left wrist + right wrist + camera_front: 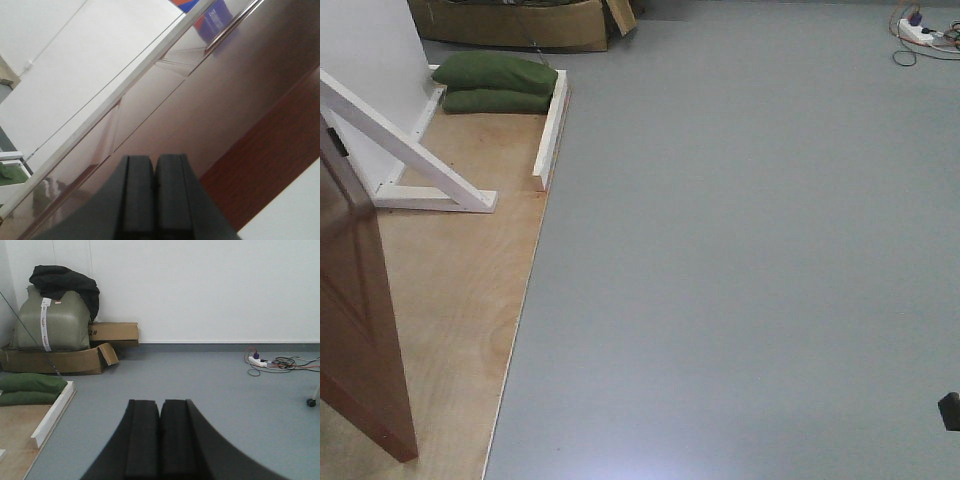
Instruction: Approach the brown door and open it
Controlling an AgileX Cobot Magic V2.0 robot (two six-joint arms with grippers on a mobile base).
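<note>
Door position: brown door (355,330) stood upright at the front view's far left, on the plywood platform (460,290).
Door axis: long axis was vertical; the bottom edge slanted down and right to a corner near the grey floor (740,250).
Left gripper (154,200): pads were pressed together, holding nothing, close before the glossy door panel.
Right gripper (160,440): pads were together, holding nothing, facing open floor.

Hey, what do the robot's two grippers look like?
The left gripper and the right gripper look alike: matte black, each with two flat rectangular fingers flaring into a wider black base. No cables or markings show.
</note>
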